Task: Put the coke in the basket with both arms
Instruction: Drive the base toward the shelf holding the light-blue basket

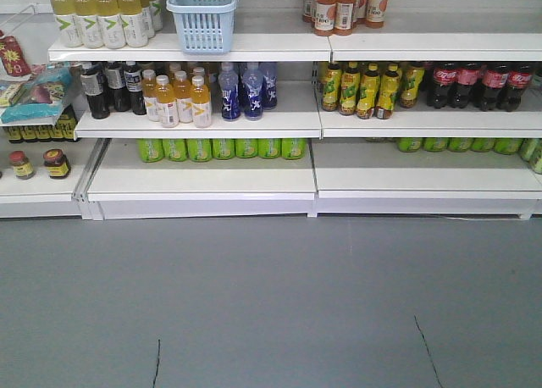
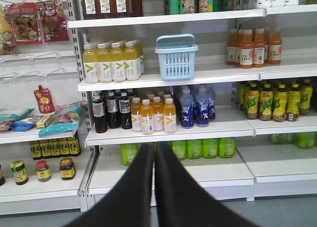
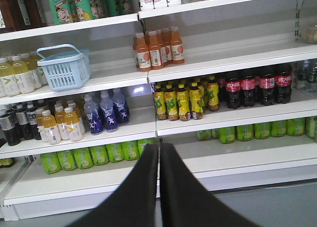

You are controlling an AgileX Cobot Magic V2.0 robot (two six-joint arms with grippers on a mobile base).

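White shelving [image 1: 195, 180] packed with drink bottles [image 1: 178, 100], grey floor [image 1: 271, 303] below. The basket [image 1: 201, 28] sits on the upper shelf, upper left-centre of the front view, top cropped by the frame edge. It's upright, mouth up, broad slotted face outward, long axis seemingly along the shelf. The coke can't be picked out among the bottles. Left gripper [image 2: 153, 150] and right gripper [image 3: 159, 147] sit low centre in the wrist views, jaws pressed together, holding nothing.

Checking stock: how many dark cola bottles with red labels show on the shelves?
4 dark cola bottles side by side on the middle shelf, right of the yellow bottles; others may hide behind.
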